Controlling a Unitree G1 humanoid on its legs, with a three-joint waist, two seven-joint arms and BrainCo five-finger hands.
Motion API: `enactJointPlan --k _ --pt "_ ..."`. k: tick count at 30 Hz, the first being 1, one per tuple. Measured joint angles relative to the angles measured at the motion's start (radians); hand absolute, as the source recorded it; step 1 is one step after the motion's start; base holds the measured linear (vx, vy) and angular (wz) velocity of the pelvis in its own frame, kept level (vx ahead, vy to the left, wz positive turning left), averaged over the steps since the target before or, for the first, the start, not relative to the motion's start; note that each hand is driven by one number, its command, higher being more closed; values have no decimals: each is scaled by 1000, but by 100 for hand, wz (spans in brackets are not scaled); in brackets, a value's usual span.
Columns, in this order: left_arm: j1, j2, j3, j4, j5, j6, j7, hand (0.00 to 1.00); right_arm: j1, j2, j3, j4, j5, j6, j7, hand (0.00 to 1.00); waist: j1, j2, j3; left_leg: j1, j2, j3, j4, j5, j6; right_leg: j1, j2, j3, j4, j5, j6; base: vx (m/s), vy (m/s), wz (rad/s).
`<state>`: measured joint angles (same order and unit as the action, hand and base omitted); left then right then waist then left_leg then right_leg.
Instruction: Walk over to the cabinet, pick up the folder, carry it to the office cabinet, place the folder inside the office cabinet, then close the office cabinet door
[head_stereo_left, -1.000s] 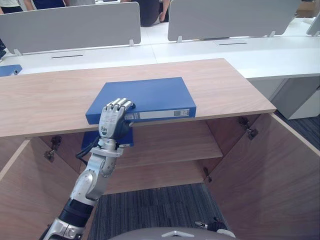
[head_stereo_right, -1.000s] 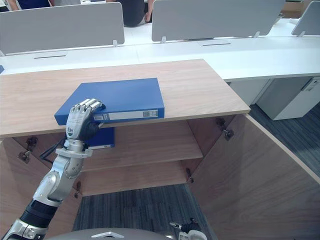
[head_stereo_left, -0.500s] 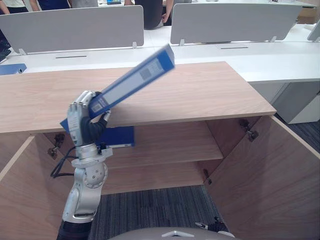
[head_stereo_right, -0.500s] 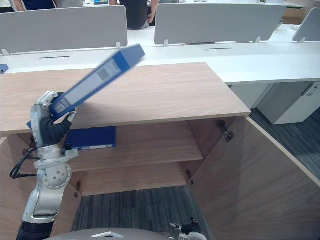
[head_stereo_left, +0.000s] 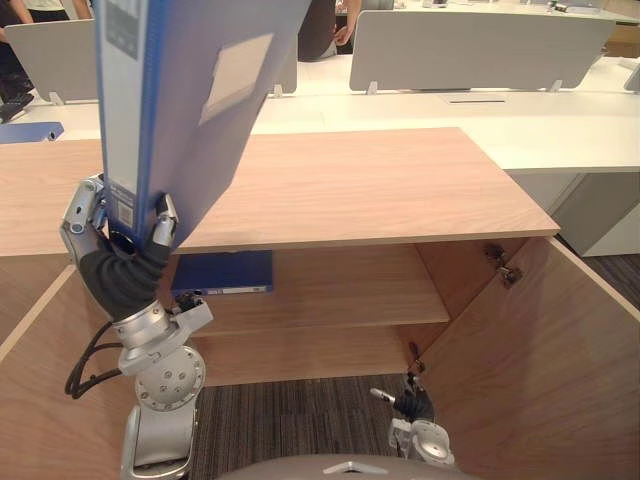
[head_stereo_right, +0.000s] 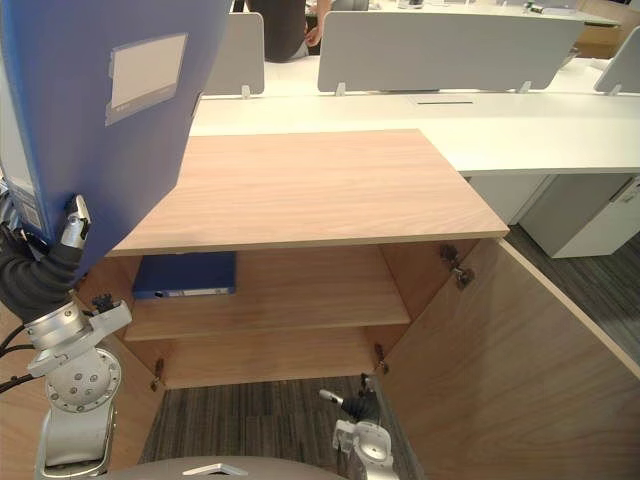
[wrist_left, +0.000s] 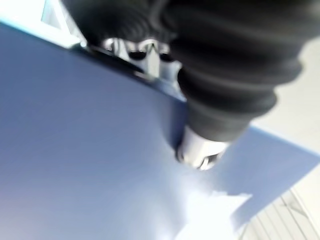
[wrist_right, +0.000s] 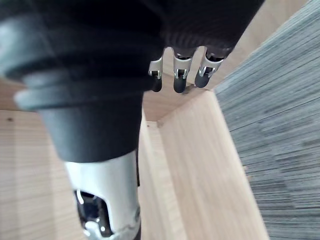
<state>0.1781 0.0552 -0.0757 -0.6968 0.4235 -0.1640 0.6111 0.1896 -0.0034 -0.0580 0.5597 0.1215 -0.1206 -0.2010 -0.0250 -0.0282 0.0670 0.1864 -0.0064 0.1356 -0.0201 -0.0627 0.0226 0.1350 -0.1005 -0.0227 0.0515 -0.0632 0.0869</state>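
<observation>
– Fingers (head_stereo_left: 78, 208) of the left hand (head_stereo_left: 112, 250), what are they doing?
– They are wrapped round the bottom of the spine of the blue folder (head_stereo_left: 190, 90), and the thumb (head_stereo_left: 165, 222) presses on the cover from the other side. It is a firm clasp.
– And how does the folder stand?
– It stands nearly upright, its spine toward the robot's left and a pale label on the cover. It is in the air at the left, above the front edge of the wooden cabinet top (head_stereo_left: 350, 185) and not touching it.
– What about the right hand (head_stereo_left: 412, 404)?
– It hangs low, near the bottom of the open right door (head_stereo_left: 540, 370). In the right wrist view its fingers (wrist_right: 175, 80) are spread open and hold nothing.
– What is inside the cabinet?
– A second blue folder (head_stereo_left: 225, 271) lies flat at the left end of the upper shelf (head_stereo_left: 340, 290), just beside the left hand's wrist. Both doors stand open, with grey carpet (head_stereo_left: 290, 420) between them.
– And behind the cabinet?
– A long white table (head_stereo_left: 520, 120) with grey screens (head_stereo_left: 470, 45) stands there, and a person (head_stereo_right: 280, 25) stands past the screens.
</observation>
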Motion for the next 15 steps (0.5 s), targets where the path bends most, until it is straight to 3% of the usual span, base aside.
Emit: enactJointPlan --k 7,15 --pt "75 -29 -73 0 -85 -11 -14 100 63 31 19 -297 31 -53 -4 0 -3 -7 -4 -2 1 5 3 -2 2 -4 1 3 -11 6 0 2 -2 0" --pt "122 -28 -116 9 -144 -30 -82 100 108 54 91 -656 88 -136 10 0 -6 -6 -3 -3 2 17 20 -16 5 -7 1 13 -13 7 1 -24 -13 -4"
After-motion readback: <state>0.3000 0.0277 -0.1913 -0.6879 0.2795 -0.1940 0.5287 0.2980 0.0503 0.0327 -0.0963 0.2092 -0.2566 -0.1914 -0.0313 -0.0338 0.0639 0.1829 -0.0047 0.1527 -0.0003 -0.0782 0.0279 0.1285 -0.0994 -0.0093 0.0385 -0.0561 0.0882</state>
